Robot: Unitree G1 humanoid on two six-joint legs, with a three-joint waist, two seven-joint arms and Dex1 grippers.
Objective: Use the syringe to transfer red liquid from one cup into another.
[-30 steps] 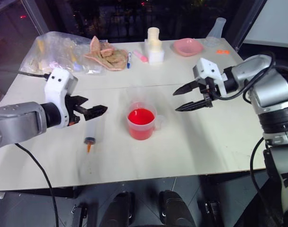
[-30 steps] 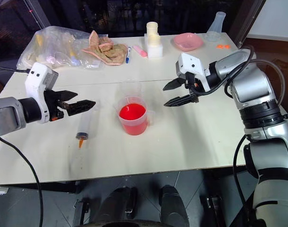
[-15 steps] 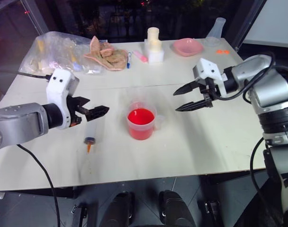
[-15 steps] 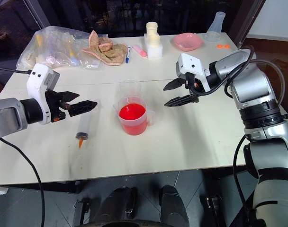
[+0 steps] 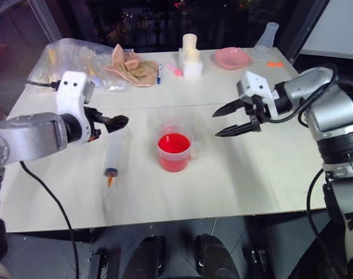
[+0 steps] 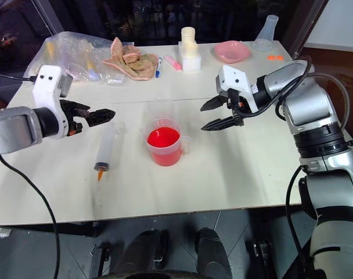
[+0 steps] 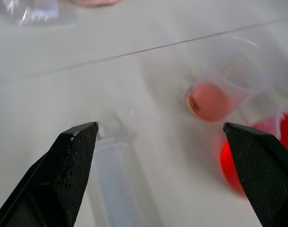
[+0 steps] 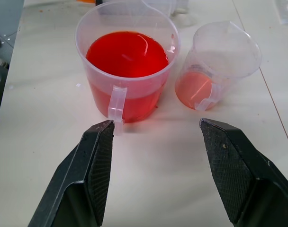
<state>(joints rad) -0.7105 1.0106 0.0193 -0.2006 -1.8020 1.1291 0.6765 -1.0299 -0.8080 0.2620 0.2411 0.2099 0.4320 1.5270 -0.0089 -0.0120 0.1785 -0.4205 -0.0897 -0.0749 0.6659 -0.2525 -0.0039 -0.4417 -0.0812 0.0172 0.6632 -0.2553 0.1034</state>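
The syringe (image 5: 114,157) lies flat on the table, orange tip toward the front edge. My left gripper (image 5: 121,121) hovers open well above and behind its plunger end, with the barrel (image 7: 113,184) low between the fingers. A clear handled cup (image 5: 175,148) about half full of red liquid (image 8: 127,54) stands mid-table. Just behind it stands a smaller clear cup (image 8: 220,66) with a little red liquid at its bottom. My right gripper (image 5: 216,124) hangs open to the right of both cups, pointing at them and touching nothing.
Along the far edge lie a crumpled plastic bag (image 5: 72,61), a brown cloth (image 5: 130,68), a blue-capped pen (image 5: 158,72), a white block with a cream cylinder (image 5: 190,55), a pink bowl (image 5: 231,57) and a clear flask (image 5: 266,36).
My left gripper has moved toward the far side of the table and rolled, uncovering more of the syringe. The right arm, cups and syringe have stayed put.
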